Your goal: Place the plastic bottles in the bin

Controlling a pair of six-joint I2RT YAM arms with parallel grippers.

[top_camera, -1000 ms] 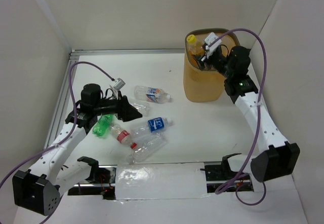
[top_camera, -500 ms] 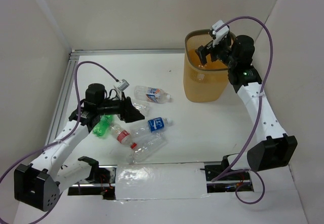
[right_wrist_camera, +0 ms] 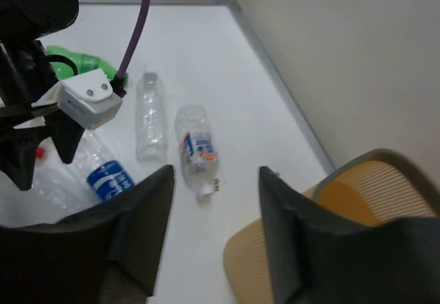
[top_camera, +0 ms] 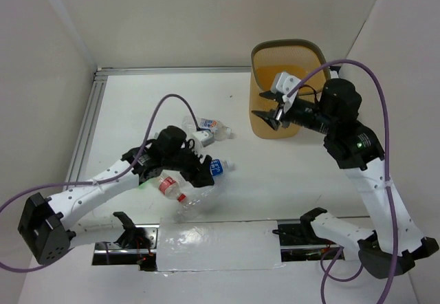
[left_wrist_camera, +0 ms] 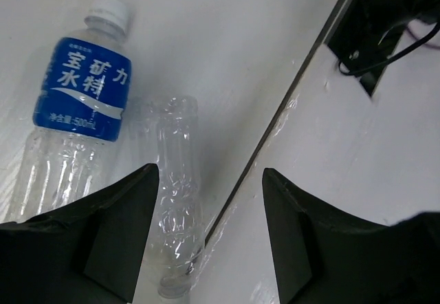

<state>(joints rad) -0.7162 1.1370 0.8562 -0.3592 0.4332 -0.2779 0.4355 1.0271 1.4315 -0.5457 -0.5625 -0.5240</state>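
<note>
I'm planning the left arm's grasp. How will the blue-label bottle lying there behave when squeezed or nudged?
The blue-label bottle looks empty, so probably light. Its thin ribbed clear wall would likely dent under a squeeze. Lying on its side on the smooth table, it may roll if nudged.

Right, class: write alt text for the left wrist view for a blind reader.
Open black jaws frame a clear unlabelled bottle lying on the white table, beside a blue-labelled bottle with a white cap.
</note>
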